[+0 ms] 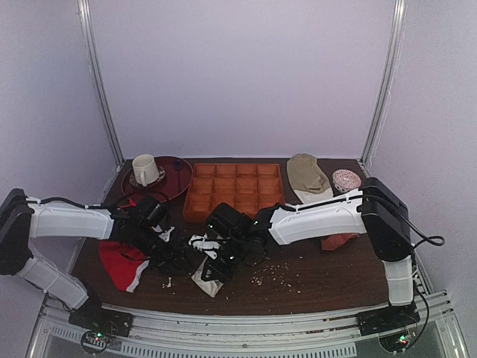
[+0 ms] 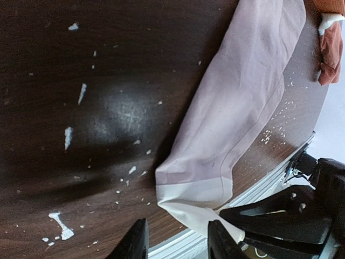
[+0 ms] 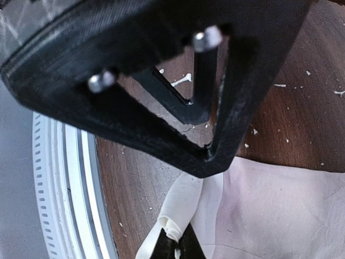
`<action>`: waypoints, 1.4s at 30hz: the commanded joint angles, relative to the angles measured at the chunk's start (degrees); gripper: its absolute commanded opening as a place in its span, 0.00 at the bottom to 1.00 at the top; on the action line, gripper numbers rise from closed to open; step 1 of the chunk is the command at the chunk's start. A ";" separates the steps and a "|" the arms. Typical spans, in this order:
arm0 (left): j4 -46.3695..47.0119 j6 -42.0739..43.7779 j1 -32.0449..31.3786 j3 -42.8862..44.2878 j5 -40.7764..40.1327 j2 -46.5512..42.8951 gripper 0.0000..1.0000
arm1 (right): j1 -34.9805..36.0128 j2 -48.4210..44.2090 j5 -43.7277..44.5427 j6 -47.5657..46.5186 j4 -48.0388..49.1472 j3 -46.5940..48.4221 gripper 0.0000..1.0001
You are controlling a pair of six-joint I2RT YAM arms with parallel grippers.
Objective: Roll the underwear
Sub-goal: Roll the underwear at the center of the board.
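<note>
Dark wooden table (image 1: 320,276) first: the underwear (image 2: 237,108) lies near its front edge, between the arms, long axis running away from the left claw (image 2: 178,245) — jaws apart, empty, just short of the waistband. Nearer is the right claw (image 3: 175,249) — it pinches the waistband's corner.

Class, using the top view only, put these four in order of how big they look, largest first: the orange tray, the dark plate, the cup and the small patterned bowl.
1. orange tray
2. dark plate
3. cup and bowl: too alike to rank
</note>
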 commanded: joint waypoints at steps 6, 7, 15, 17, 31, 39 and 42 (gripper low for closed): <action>4.10 4.22 0.46 -0.85 1.33 1.94 0.38 | -3.02 3.40 -7.62 1.75 -2.52 4.25 0.00; 4.20 4.19 0.48 -1.04 1.09 2.13 0.38 | -3.29 3.84 -7.96 1.76 -2.75 4.49 0.00; 3.15 3.68 0.91 -1.25 -1.08 2.21 0.38 | -4.89 7.20 -9.74 3.15 -3.53 6.54 0.00; 2.59 3.79 1.03 -1.07 -1.39 1.64 0.38 | -5.20 7.61 -9.66 3.50 -2.75 6.20 0.00; 4.21 9.08 1.26 -1.44 -0.72 2.78 0.44 | -8.32 13.10 -16.57 6.69 -3.80 11.65 0.00; 6.40 11.47 1.22 -2.06 0.15 6.73 0.47 | -9.09 13.56 -17.34 6.79 -3.95 12.31 0.00; 8.11 11.02 1.29 -2.16 -0.27 8.54 0.47 | -9.13 13.42 -17.33 6.70 -4.01 11.90 0.00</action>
